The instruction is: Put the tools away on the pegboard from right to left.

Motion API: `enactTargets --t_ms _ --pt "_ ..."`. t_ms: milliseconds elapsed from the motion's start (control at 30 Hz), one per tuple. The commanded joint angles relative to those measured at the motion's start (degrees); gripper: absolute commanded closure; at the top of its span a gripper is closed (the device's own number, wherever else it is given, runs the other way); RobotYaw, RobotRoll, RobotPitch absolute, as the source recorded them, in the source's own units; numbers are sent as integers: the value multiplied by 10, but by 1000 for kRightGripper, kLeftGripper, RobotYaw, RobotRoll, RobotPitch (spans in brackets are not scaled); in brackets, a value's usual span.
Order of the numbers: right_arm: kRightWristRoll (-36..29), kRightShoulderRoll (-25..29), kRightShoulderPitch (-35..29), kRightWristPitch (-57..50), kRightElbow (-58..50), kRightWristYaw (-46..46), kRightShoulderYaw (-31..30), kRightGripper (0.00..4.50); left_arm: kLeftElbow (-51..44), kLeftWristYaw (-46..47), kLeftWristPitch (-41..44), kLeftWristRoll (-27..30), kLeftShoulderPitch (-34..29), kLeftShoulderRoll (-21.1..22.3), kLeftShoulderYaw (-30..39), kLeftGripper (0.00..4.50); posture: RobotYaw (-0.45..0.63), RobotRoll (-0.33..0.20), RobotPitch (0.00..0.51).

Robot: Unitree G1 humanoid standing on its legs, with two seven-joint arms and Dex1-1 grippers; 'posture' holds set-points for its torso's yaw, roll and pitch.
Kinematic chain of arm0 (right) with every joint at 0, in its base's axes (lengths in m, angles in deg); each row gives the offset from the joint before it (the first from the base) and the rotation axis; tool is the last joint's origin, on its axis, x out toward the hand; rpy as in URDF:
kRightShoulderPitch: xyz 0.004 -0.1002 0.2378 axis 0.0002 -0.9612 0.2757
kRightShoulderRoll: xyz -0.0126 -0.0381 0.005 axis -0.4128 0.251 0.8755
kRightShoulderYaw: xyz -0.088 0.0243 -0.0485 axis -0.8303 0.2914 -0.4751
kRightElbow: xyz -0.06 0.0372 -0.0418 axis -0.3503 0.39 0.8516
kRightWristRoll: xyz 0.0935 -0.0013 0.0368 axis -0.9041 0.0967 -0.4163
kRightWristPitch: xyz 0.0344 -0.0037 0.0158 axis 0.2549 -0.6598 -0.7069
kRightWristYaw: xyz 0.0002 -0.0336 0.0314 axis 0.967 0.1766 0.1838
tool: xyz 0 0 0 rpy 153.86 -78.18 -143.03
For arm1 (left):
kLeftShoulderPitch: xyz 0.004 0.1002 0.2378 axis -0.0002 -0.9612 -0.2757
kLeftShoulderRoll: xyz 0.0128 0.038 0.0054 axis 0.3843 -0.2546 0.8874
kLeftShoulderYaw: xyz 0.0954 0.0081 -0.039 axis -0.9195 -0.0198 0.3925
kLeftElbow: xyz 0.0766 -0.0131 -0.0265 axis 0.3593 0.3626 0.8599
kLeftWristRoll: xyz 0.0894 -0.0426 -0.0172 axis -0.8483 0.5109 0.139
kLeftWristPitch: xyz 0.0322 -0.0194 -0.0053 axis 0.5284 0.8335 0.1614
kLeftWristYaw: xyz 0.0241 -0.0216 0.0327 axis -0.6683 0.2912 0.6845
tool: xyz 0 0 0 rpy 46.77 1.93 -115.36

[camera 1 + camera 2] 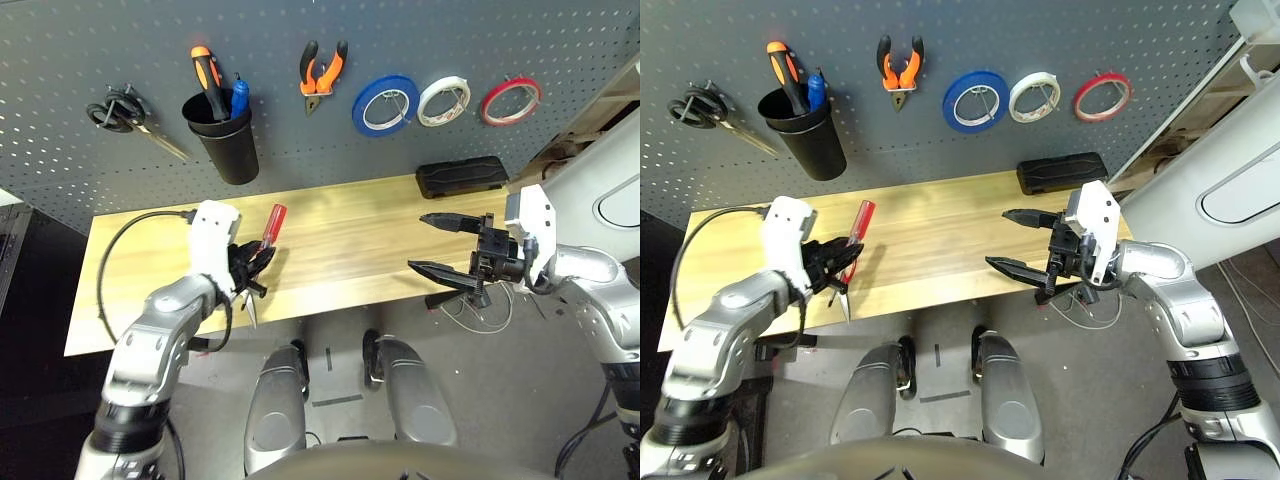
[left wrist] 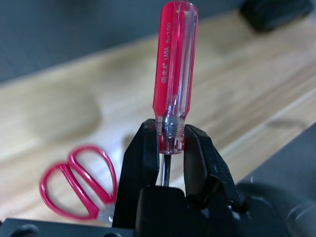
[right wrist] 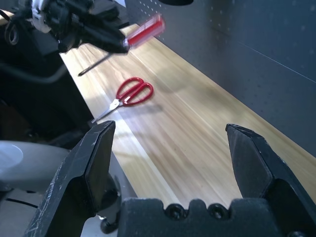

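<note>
My left gripper (image 1: 258,262) is shut on the slim red-handled screwdriver (image 2: 173,64), gripping it where the handle meets the shaft, above the left part of the wooden table (image 1: 350,245). The handle (image 1: 273,221) points toward the pegboard (image 1: 80,50). The red-handled scissors (image 3: 132,93) lie flat on the table just under that gripper. On the pegboard hang the red tape ring (image 1: 511,100) at the far right and the orange-and-black pliers (image 1: 322,72) near the middle. My right gripper (image 1: 416,241) is open and holds nothing, hovering over the table's right end.
A blue tape roll (image 1: 385,104) and a white one (image 1: 443,101) hang between the pliers and the red ring. A black cup (image 1: 224,140) holds an orange-handled tool. Black-handled scissors (image 1: 125,112) hang at the far left. A black case (image 1: 462,177) lies at the table's back right.
</note>
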Motion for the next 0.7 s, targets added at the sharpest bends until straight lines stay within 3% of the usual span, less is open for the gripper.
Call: enactTargets --t_ms 33,233,333,500,700 --pt "-35 5 15 -14 4 -12 30 0 -30 0 -42 26 4 -10 34 3703 -26 0 172" --pt "-86 11 39 -28 8 -55 55 0 -62 -8 -95 112 44 -39 92 3703 -15 0 171" --pt "-113 9 51 -40 2 -59 68 0 -73 -4 -103 128 57 -23 103 3703 -11 0 170" --pt "-126 8 94 -36 21 -54 88 0 -43 21 -50 203 147 -1 139 3703 -8 0 170" --pt "-125 12 132 -34 45 -56 94 0 28 31 -49 226 255 41 147 3703 -11 0 172"
